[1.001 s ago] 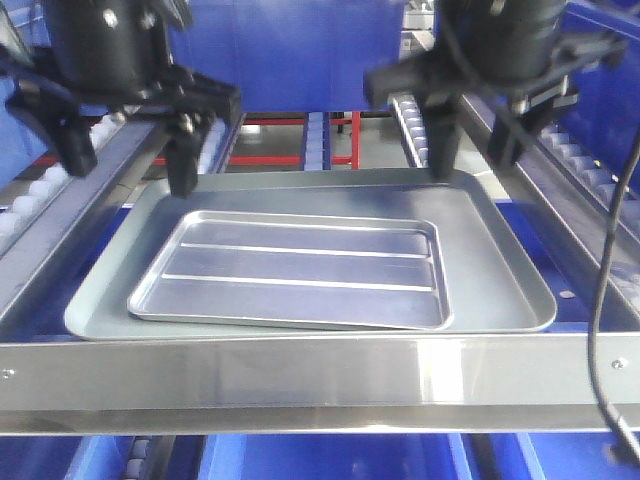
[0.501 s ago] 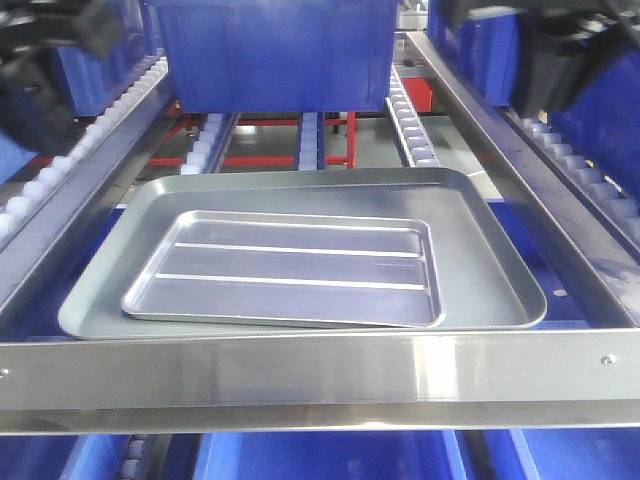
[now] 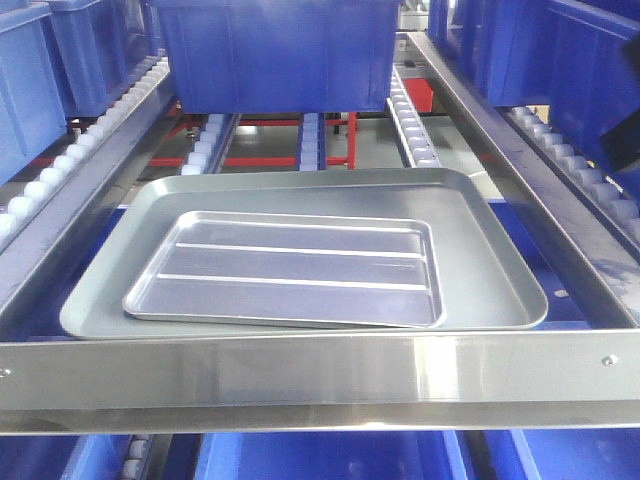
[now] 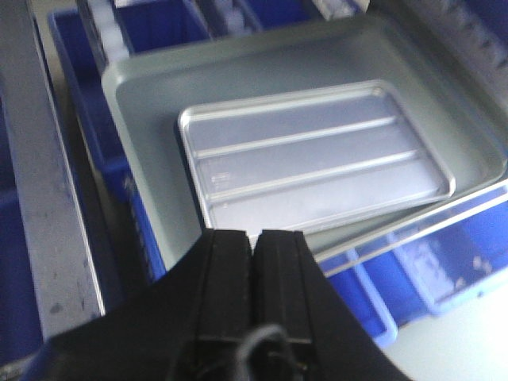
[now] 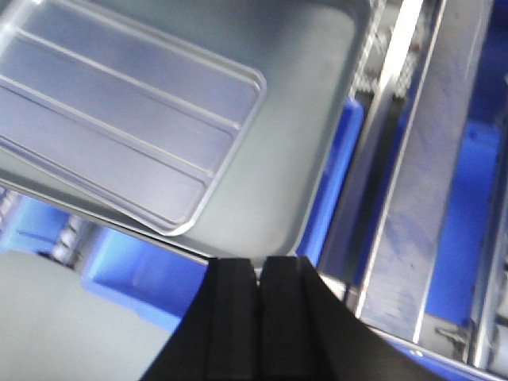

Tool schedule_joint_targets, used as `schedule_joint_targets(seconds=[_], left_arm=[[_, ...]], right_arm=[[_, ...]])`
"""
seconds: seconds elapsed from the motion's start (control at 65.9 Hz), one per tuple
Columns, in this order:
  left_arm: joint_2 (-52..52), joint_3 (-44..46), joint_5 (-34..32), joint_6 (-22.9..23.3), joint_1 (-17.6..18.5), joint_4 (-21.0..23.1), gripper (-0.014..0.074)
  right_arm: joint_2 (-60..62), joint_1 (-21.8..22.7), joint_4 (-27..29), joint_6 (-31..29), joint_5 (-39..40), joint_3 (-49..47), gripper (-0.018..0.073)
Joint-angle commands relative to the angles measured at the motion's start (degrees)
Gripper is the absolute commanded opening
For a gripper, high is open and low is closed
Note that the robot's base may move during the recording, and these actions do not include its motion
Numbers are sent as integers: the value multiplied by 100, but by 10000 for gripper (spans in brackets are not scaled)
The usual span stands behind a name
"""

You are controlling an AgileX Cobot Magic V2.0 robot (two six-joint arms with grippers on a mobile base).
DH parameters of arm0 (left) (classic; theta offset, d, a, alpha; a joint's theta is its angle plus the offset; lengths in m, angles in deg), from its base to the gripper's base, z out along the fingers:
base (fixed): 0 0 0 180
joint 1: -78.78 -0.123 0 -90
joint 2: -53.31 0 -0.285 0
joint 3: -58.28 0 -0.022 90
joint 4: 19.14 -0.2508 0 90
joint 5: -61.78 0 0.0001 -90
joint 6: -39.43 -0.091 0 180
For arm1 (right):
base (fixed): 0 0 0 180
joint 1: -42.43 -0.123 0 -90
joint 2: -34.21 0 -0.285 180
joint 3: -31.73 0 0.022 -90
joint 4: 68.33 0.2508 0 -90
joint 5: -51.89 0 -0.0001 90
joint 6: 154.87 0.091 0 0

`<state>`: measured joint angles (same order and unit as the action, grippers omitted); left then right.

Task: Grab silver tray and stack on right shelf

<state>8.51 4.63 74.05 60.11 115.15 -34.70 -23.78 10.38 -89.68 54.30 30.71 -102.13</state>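
Left hand (image 4: 254, 246) and right hand (image 5: 257, 274), fingers pressed together, empty. Front view: silver tray (image 3: 290, 270) inside grey tray (image 3: 480, 250) behind right shelf (image 3: 320, 375) front bar; blue bins (image 3: 275, 50) behind

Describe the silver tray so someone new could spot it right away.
Behind the shelf's broad shiny front bar lies a large dull grey tray. The silver tray rests inside it: smaller, shinier, with two raised ridges along its floor.

Large dull grey tray (image 3: 490, 270) on roller lane, near front. Blue bin (image 3: 275, 55) behind it. Red frame (image 3: 340, 135) beneath rollers.
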Motion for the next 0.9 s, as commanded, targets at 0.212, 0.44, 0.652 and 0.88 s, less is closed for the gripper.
schedule_joint_targets(seconds=[0.212,0.44,0.652,0.88], left_arm=[[764,125,-819,4,-12,7,-90],[764,125,-819,4,-12,7,-90],[764,125,-819,4,-12,7,-90],[764,125,-819,-35,-12,131,-90]], right_arm=[[2028,13,-423,-59,1491,891,57],[2194,13,-423,-59,1468,898,57],[2194,13,-423,-59,1468,898,57],[2194,13,-423,-59,1468,898,57]])
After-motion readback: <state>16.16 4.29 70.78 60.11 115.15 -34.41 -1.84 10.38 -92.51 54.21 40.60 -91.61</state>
